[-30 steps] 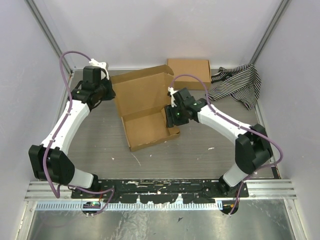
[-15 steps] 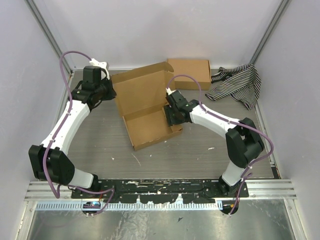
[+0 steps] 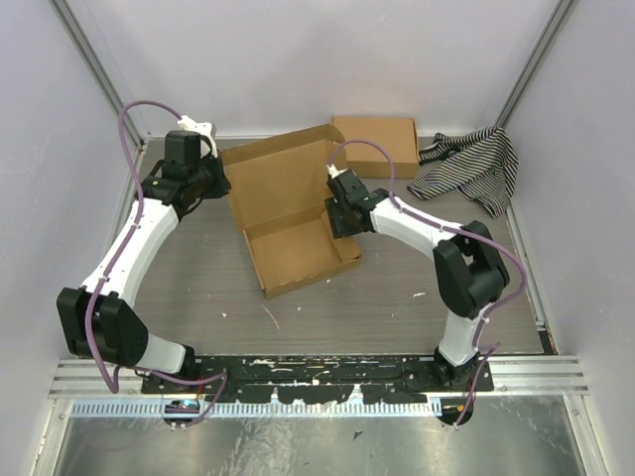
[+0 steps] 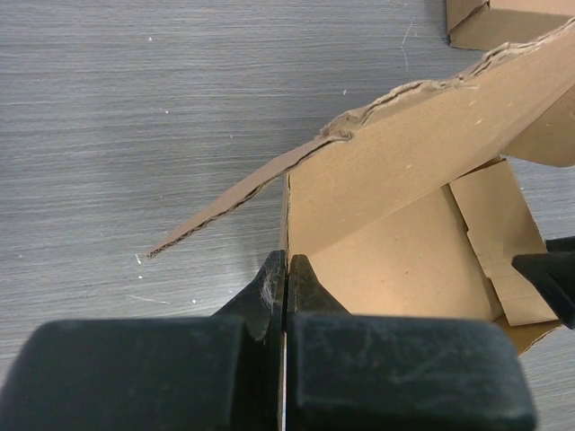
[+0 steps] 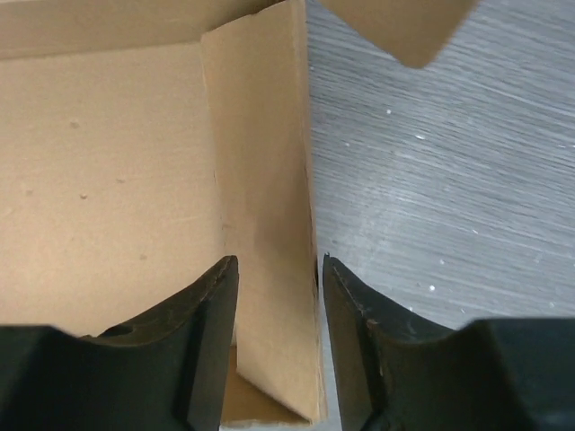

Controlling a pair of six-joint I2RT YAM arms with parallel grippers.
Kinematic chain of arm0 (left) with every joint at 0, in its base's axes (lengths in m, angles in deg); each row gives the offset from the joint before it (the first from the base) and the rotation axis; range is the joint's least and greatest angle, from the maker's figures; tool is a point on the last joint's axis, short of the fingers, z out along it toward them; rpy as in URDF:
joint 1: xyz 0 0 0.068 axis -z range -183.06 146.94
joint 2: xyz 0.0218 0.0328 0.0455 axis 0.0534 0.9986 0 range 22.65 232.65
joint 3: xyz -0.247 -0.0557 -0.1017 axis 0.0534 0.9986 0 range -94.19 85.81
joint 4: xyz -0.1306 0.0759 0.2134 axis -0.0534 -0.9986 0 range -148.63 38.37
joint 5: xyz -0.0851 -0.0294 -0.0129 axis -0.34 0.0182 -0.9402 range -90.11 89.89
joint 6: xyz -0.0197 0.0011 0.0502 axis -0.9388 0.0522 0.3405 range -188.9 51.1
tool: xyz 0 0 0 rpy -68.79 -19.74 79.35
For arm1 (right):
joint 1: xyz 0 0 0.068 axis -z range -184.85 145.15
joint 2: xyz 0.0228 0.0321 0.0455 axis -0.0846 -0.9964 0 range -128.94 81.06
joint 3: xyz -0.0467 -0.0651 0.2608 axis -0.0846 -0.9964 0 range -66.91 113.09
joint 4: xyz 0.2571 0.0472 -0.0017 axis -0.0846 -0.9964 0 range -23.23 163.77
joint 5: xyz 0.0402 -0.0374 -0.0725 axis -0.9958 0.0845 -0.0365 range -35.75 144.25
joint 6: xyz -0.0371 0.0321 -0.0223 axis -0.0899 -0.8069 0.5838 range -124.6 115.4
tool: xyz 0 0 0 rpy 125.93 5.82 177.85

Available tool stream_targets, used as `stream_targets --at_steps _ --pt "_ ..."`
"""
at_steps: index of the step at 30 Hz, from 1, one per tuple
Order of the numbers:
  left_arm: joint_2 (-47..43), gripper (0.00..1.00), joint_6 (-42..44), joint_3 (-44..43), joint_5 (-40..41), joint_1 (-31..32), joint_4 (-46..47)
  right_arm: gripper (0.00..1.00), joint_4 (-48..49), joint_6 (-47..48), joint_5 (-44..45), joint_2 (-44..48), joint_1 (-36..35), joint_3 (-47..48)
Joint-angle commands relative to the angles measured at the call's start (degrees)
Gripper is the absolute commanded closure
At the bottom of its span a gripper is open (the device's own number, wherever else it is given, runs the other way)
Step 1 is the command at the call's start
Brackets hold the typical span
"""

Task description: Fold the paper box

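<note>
The paper box point(image 3: 296, 253) lies in the middle of the table, a shallow brown cardboard tray with its lid point(image 3: 280, 178) raised at the far side. My left gripper point(image 3: 217, 184) is at the box's far left corner. In the left wrist view the left gripper point(image 4: 286, 267) is shut on the thin left edge of the raised lid. My right gripper point(image 3: 336, 214) is at the box's right side. In the right wrist view the right gripper point(image 5: 277, 265) is open, its jaws astride the upright right wall point(image 5: 265, 215), one inside the tray and one outside.
A second flat brown box point(image 3: 375, 146) lies at the back, just behind the raised lid. A black-and-white striped cloth point(image 3: 472, 167) is bunched at the back right. Grey walls close the table in on the left, back and right.
My right gripper has slid along the box's right wall toward the far side and its jaws have narrowed a little. The box turned slightly. The left gripper has stayed put.
</note>
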Motion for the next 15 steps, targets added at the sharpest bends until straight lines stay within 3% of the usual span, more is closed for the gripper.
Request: stream_targets --at_steps 1,5,9,13,15 --pt "-0.99 1.0 0.66 -0.39 -0.74 -0.15 2.29 0.54 2.58 2.01 -4.7 -3.96 0.26 3.39" --pt "-1.03 1.0 0.89 -0.57 -0.85 -0.15 2.2 0.65 2.23 1.66 -3.34 -5.69 0.29 4.4" --pt "-1.22 1.0 0.99 -0.77 -0.82 -0.19 1.96 0.83 0.9 0.78 1.15 -6.52 0.15 4.93" --pt "-2.2 1.0 1.8 -0.71 -0.02 -0.21 1.65 0.98 -3.03 -3.87 13.58 -7.93 -0.19 4.93" --pt "-2.95 1.0 1.93 -0.44 0.39 -0.14 1.74 0.99 -3.87 -5.69 17.42 -8.0 -0.5 3.93"
